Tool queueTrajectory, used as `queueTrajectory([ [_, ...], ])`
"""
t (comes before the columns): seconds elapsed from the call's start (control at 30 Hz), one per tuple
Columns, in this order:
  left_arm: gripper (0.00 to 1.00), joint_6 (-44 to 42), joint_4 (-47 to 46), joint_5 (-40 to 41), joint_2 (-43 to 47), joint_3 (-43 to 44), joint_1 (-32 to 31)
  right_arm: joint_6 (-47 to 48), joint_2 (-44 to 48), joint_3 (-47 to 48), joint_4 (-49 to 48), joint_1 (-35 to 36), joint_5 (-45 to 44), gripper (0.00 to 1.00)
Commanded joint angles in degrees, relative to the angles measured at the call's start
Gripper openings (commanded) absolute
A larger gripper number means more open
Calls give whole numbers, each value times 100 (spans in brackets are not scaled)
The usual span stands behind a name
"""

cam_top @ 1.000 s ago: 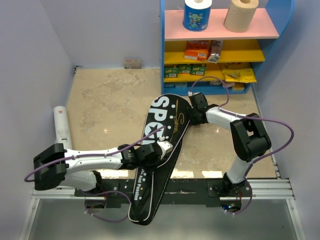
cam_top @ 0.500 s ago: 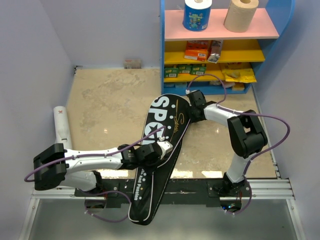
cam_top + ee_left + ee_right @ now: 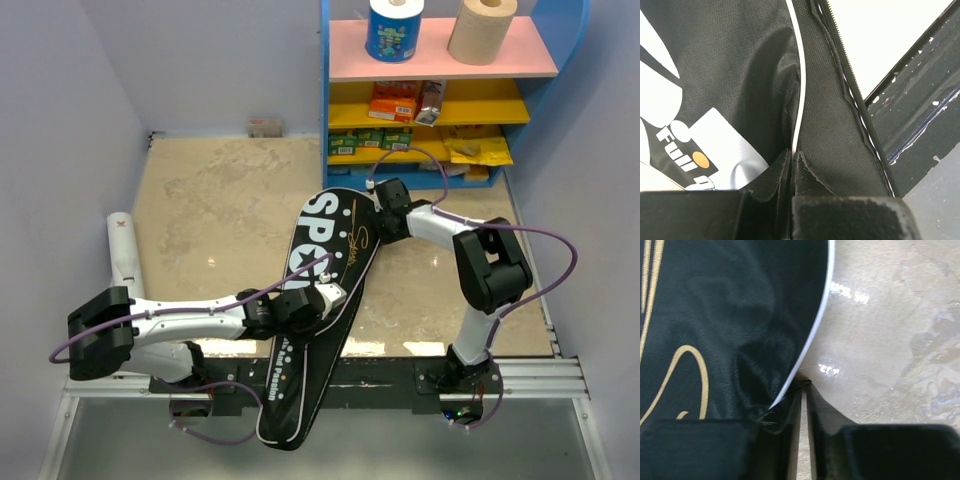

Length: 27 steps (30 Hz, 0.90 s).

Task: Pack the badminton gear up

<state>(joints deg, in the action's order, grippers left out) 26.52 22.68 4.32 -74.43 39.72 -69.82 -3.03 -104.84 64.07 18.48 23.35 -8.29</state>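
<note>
Racket cover (image 3: 340,240) edge pinched between left fingers (image 3: 771,177), touching right fingers (image 3: 826,412).

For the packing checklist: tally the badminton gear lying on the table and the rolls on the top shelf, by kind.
black racket cover: 1
white tube: 1
paper rolls: 2
Total: 4

Left arm (image 3: 190,318) reaches low and rightward, left pincer (image 3: 791,156) clamped tight; right arm (image 3: 490,265) bends forward, right pincer (image 3: 803,390) nearly together.
</note>
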Motion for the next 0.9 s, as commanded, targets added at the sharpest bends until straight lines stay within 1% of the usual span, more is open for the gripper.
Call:
queueTrajectory([
  [0.0, 0, -244, -26, 606, -54, -9, 74, 136, -300, 123, -222, 99, 636, 10],
  [0.03, 0, -253, -26, 614, -54, 0, 74, 144, -309, 123, -239, 99, 662, 5],
  [0.1, 0, -244, -26, 605, -36, -9, 74, 145, -336, 88, -248, 125, 689, 0],
  [0.27, 0, -253, -26, 632, -18, -9, 74, 66, -178, -70, -222, 275, 628, 0],
  [0.33, 0, -253, -26, 658, -36, -9, 74, -92, 33, -263, -248, 389, 619, 0],
  [0.37, 0, -253, -26, 658, -62, -9, 74, -171, 129, -264, -153, 459, 453, 0],
  [0.47, 0, -244, -53, 667, -194, 18, 74, -496, 551, -466, -64, 705, 486, 0],
  [0.67, 0, -235, -202, 790, -431, 106, 118, -1147, 1298, -773, 279, 1487, 233, 0],
  [0.7, 0, -235, -246, 799, -458, 106, 144, -1339, 1404, -895, 349, 1714, 188, 0],
  [0.77, 0, -253, -351, 799, -510, 114, 206, -1568, 1737, -1045, 393, 1952, 83, 0],
  [0.8, 0, -262, -386, 799, -528, 114, 232, -1804, 1860, -1211, 437, 2206, 39, 0],
  [0.87, 0, -279, -483, 755, -572, 123, 302, -2078, 2255, -1414, 455, 2436, -40, 0],
])
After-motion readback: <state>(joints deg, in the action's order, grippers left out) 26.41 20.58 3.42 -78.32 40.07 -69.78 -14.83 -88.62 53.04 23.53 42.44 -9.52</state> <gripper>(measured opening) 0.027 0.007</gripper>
